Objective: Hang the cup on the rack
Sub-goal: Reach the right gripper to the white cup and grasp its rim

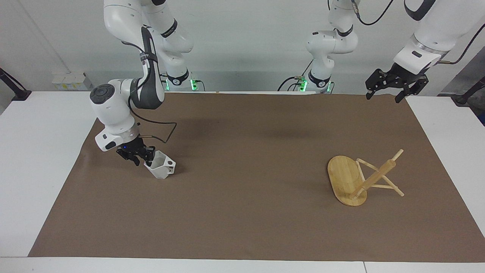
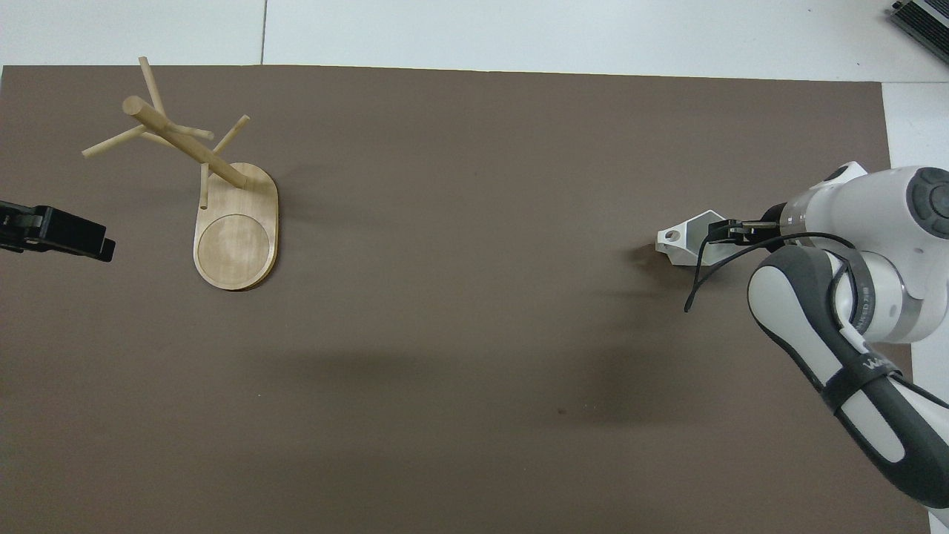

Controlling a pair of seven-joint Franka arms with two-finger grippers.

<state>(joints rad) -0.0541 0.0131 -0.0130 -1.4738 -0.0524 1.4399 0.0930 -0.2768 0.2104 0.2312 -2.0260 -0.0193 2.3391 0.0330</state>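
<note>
Toward the right arm's end of the worktop (image 1: 41, 159), on the brown mat (image 1: 242, 227), the white faceted cup (image 1: 161, 167) sits with its pierced handle turned away from my right claw (image 1: 145, 157). That claw is down at the cup's rim, one finger seemingly inside the mouth and one against the outer wall, so I judge it still closing on the rim, not yet clenched. A pinch on one angled facet could slip or let the cup swing as I lift, and then the handle hole would no longer face where I expect.

The bamboo rack (image 1: 354, 180) is well apart from the cup, toward the left arm's end of the worktop, standing on its oval base with thin pegs angled off the post. Threading a small hole over a thin peg leaves little room; a rotated cup would knock the peg and could shove or tip the rack.

My left claw (image 1: 395, 88) waits, released, above the mat's corner.
</note>
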